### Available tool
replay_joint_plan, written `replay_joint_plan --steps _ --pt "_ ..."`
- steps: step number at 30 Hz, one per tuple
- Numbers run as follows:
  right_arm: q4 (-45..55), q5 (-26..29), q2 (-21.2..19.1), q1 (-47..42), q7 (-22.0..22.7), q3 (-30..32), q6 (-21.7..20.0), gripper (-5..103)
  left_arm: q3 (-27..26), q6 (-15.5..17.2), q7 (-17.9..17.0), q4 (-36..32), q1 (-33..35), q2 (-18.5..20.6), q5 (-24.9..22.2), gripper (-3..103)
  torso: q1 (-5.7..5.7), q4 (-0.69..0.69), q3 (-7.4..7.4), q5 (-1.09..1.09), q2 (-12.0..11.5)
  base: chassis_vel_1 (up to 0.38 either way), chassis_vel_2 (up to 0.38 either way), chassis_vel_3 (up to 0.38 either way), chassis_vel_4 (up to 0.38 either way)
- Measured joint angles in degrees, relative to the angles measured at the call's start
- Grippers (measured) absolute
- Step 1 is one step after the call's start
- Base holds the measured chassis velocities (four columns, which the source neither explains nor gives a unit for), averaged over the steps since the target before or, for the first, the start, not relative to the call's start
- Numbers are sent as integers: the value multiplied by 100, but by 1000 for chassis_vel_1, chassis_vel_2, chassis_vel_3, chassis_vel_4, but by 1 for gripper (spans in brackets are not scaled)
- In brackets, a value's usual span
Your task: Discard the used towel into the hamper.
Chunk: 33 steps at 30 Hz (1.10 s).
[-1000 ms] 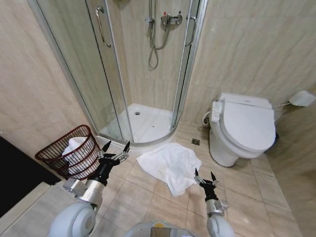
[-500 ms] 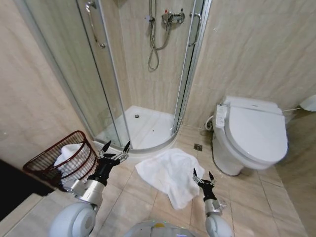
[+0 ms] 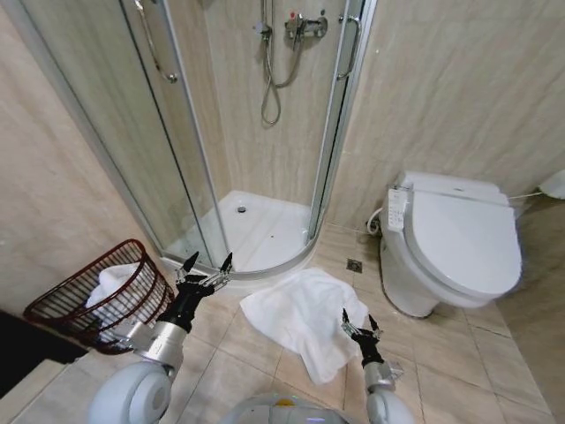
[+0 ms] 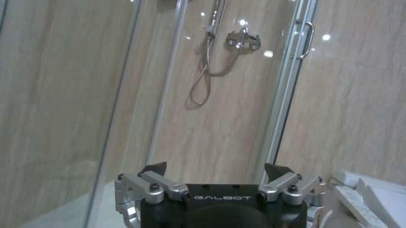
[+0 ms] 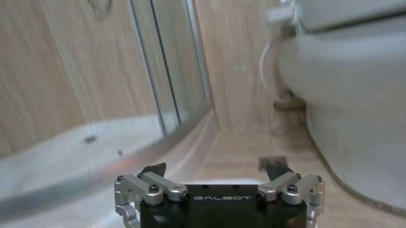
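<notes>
A crumpled white towel [image 3: 300, 320] lies on the tiled floor in front of the shower, in the head view. The hamper [image 3: 66, 309], a dark reddish-brown wire basket, sits at the left with a white cloth [image 3: 113, 284] inside. My left gripper [image 3: 205, 266] is open, raised between the hamper and the towel. My right gripper [image 3: 357, 324] is open just above the towel's right edge. In the wrist views the left gripper [image 4: 216, 169] and right gripper [image 5: 214, 168] both stand open with nothing between the fingers.
A glass corner shower [image 3: 256, 221] with a white tray stands behind the towel. A white toilet [image 3: 450, 243] is at the right, with a floor drain [image 3: 354, 264] beside it. Beige tiled walls close in the left and back.
The whole head view has shifted, so the camera moved: the hamper now sits lower and further left, the toilet further right. Both grippers stay open; the left holds its pose, while the right has moved down.
</notes>
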Motion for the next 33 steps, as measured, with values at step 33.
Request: replay_joint_plan --steps 33 --pt "-4240 -842 64 2780 -279 -477 -50 100 0 0 0 0 -1 0 0 100 9 0 13 0 21 0 0 0 0"
